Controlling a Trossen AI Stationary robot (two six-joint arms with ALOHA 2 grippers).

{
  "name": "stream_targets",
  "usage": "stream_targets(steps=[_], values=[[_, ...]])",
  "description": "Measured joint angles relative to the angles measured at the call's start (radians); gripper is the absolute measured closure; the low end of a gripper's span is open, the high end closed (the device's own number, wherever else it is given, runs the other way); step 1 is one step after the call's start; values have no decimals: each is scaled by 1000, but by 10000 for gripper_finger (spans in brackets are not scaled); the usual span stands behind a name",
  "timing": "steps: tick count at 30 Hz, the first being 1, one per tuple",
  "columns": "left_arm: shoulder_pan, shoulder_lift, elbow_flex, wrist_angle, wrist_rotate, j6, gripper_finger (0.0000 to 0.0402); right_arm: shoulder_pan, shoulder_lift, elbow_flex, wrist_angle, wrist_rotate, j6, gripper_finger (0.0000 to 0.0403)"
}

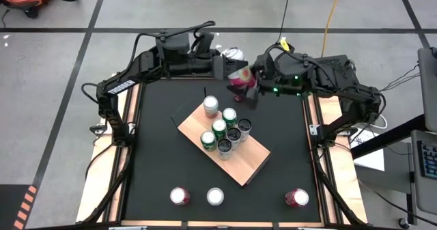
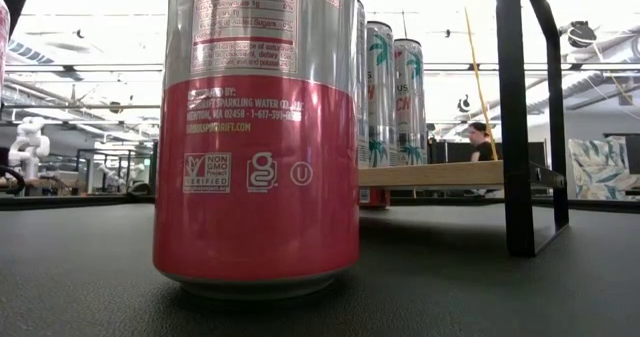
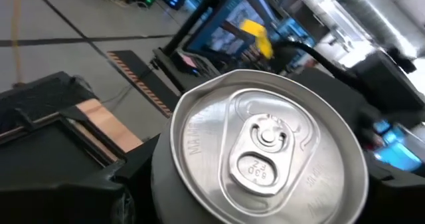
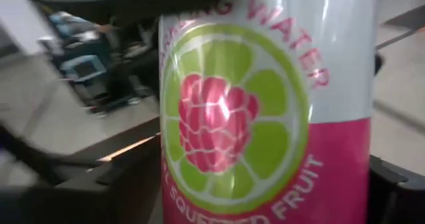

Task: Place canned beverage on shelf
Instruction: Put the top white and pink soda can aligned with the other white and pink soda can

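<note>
The shelf (image 1: 240,163) is a flat, light wood board, turned slantwise. Seven cans stand upright in a bunch on its far half (image 1: 222,129). A pink and white can with a raspberry picture (image 4: 265,117) is up in the air past the shelf's far end, maybe tipped.

The can (image 4: 265,111) is glossy printed metal with a brushed aluminium lid; the shelf (image 1: 247,167) is matt light wood grain; the table (image 1: 157,162) top is matt black.
</note>
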Motion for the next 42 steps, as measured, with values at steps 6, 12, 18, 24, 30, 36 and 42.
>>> stream_targets(steps=[6, 12, 18, 24, 30, 36, 42], values=[[1, 0, 0, 88, 141, 26, 109, -40, -21, 0, -16, -280, 86, 58], [2, 0, 0, 148, 276, 59, 110, -63, -32, 0, -6, -446, 93, 58], [6, 0, 0, 147, 365, 91, 110, -66, -37, -1, 3, -502, 93, 58], [5, 0, 1, 136, 438, 152, 110, -66, -39, -1, 15, -566, 115, 57], [6, 0, 1, 138, 490, 185, 110, -66, -39, -1, 26, -586, 120, 57], [6, 0, 1, 133, 504, 199, 110, -66, -39, -1, 31, -587, 108, 60], [6, -1, 1, 124, 506, 204, 111, -66, -39, -2, 40, -584, 111, 79]])
